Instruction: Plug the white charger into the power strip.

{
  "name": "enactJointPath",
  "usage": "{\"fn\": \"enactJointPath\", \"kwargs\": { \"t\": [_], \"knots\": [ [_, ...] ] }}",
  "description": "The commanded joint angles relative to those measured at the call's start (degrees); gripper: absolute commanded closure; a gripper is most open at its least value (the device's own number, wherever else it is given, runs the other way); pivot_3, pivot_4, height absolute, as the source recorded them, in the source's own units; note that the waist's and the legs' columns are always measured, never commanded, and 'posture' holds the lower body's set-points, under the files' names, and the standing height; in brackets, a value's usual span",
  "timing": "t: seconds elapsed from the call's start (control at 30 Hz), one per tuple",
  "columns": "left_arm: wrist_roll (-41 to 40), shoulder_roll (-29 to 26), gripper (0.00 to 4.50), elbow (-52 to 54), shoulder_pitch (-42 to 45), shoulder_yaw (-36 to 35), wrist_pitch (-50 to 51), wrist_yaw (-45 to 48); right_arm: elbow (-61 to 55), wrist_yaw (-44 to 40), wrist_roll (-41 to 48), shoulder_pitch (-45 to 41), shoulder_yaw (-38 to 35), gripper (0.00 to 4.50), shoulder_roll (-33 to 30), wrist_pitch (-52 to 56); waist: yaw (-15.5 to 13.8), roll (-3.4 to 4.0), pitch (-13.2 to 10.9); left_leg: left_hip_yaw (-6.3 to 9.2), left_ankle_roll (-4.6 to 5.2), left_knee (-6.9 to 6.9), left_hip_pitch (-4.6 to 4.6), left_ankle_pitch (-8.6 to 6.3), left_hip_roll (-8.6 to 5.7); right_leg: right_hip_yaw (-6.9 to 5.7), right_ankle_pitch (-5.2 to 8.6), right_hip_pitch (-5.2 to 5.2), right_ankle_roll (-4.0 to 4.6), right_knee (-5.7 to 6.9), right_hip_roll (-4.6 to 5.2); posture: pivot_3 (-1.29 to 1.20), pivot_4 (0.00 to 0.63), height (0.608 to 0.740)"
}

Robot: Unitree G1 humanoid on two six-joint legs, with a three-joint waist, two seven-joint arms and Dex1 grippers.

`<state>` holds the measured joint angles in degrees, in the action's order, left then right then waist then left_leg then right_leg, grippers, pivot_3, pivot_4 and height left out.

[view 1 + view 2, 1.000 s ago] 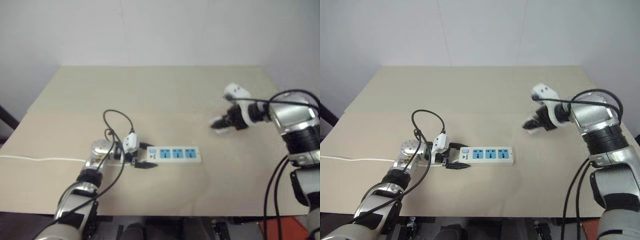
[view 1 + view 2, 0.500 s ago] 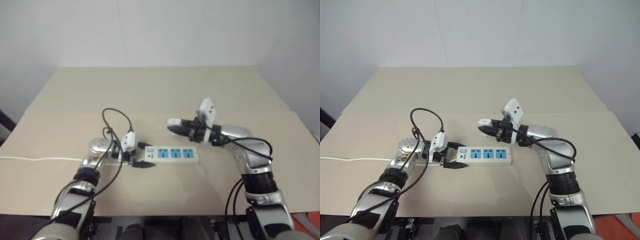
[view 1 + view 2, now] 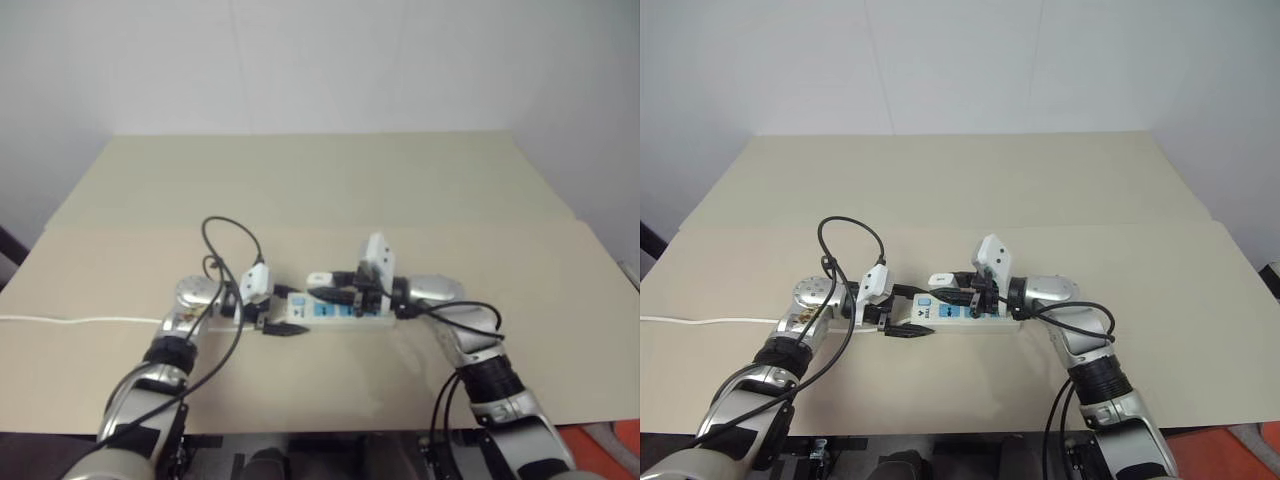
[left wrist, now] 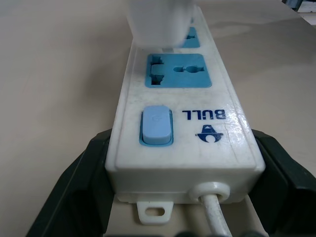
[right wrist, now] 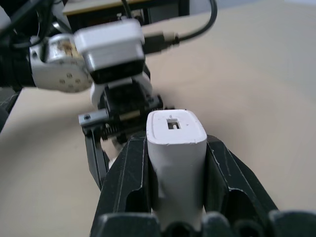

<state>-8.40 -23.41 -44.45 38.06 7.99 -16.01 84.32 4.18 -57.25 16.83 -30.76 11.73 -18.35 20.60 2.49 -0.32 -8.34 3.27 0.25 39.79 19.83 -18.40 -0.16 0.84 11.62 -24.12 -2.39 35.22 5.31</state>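
While your left pincer (image 4: 185, 197) clamps the power strip (image 4: 180, 123) at its switch end, surface (image 3: 300, 190) centre, your right pincer (image 5: 175, 163) grips the white charger (image 5: 175, 136) over the sockets, at its 3 o'clock.

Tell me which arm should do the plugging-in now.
Right. The right gripper already holds the white charger above the power strip, while the left gripper is busy clamping the strip's switch end steady.
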Motion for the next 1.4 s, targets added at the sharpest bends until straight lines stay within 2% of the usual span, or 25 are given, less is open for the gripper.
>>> {"fn": "enactJointPath", "kwargs": {
  "t": [0.03, 0.5, 0.83, 1.1, 1.4],
  "knots": [
    [1.1, -0.8, 1.21, 1.4, -0.8, 1.4, 0.3, 0.9, 1.1, -0.1, -0.4, -0.9, 0.4, 3.41, 1.2, -3.0, 0.0, 0.00, 0.0, 0.00, 0.00, 0.00, -0.01, 0.00, 0.01, 0.00, 0.00, 0.00, 0.00, 0.00, -0.01, 0.00, 0.150, 0.740],
    [0.6, -1.6, 1.21, 3.8, -2.4, 1.6, 1.1, 0.7, 8.0, -1.3, -2.2, -2.5, 0.9, 3.41, 2.4, -7.3, 0.1, 0.00, 0.0, 0.00, 0.00, -0.01, -0.05, 0.00, 0.01, 0.02, 0.00, 0.01, 0.00, 0.02, -0.01, 0.00, 0.150, 0.740],
    [0.2, -2.9, 1.21, 5.2, -3.6, 1.7, 1.4, 0.2, 10.4, -5.4, -2.9, 0.6, -1.6, 3.41, -4.9, -9.2, -0.3, -0.01, 0.0, 0.01, 0.01, -0.02, -0.07, 0.00, 0.00, 0.02, 0.00, 0.06, 0.00, 0.01, 0.00, 0.00, 0.150, 0.740],
    [-0.3, -3.7, 1.21, 5.6, -3.8, 2.0, 1.7, -0.3, 13.2, -5.7, -2.2, 0.9, -2.8, 3.41, -7.9, -10.8, -0.5, -0.01, 0.0, 0.00, 0.01, -0.01, -0.07, -0.01, 0.00, 0.02, 0.00, 0.09, 0.00, 0.00, 0.00, 0.00, 0.150, 0.740],
    [-1.0, -4.2, 1.21, 6.1, -4.0, 1.9, 2.5, -2.1, 11.8, -3.3, -0.6, 6.3, -3.6, 3.41, -9.8, -11.7, -1.5, -0.03, 0.0, 0.00, 0.02, -0.01, -0.08, -0.01, 0.00, 0.01, 0.00, 0.10, 0.00, -0.03, 0.00, 0.00, 0.150, 0.740]
  ]
}}
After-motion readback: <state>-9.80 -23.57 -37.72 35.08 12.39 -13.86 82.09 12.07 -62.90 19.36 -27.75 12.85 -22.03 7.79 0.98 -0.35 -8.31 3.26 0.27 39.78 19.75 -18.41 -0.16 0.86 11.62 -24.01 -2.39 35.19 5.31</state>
